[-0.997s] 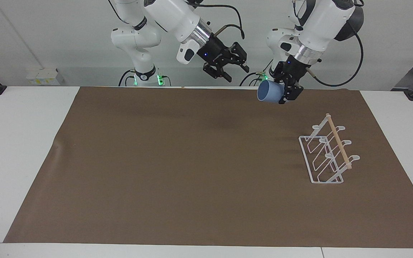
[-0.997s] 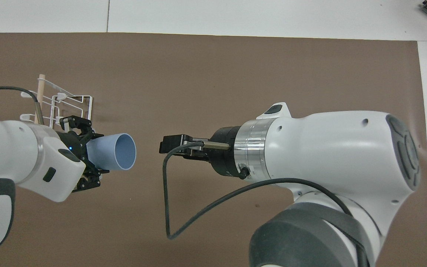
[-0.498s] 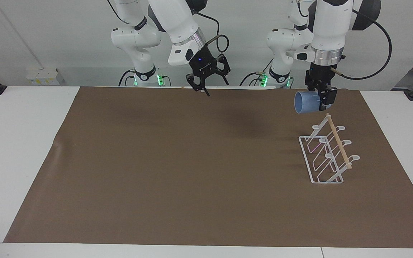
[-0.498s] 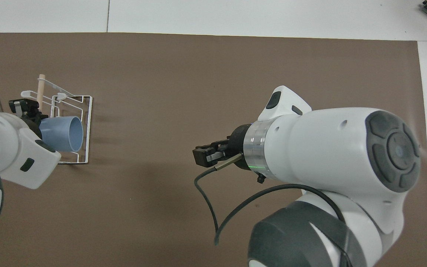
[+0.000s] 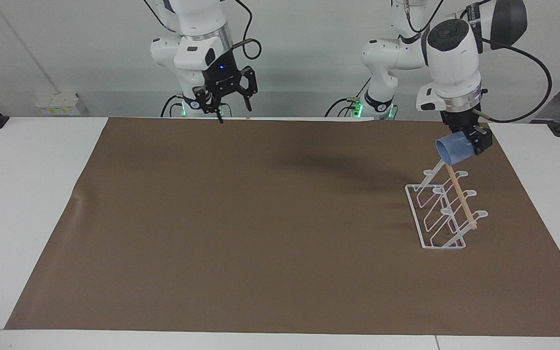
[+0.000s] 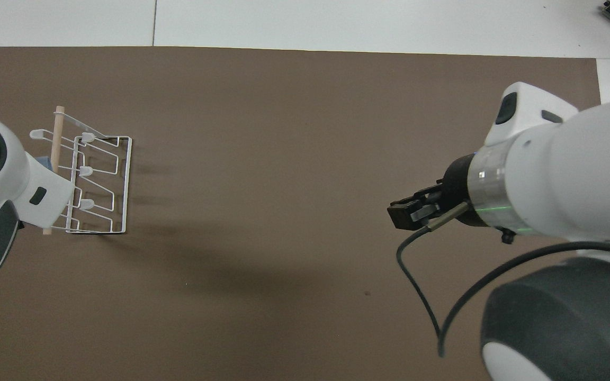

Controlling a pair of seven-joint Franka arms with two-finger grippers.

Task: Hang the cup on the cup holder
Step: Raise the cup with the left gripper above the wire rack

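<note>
since 1 s back, cup [image 5: 452, 150] has travelled from the table's middle, near the robots' edge, to over the cup holder [image 5: 443, 214], at the end of the rack nearest the robots. it now tips mouth-down toward the right arm's end, just above the dowel [image 5: 460, 197] tip; can't tell if it touches. left gripper [image 5: 474, 138] is pinching the cup by its base end, jaws wide apart, around the outside.

handling, my read: small light-blue plastic tumbler, smooth, no handle, tapers to the base. light, stiff, not fragile, but slick, so the grip can slip or twist. grip at the base end keeps the mouth free to drop over a prong.

rack is thin white wire: rectangular base, slanted looped prongs [image 5: 461, 173], light wooden dowel along the top. looks light, may skate on the brown mat [image 5: 241, 233] if nudged.

right gripper [image 5: 225, 99] has pulled back over the mat's robot-side edge, fingers spread, empty, waiting. white table [image 5: 27, 194] under the mat.
</note>
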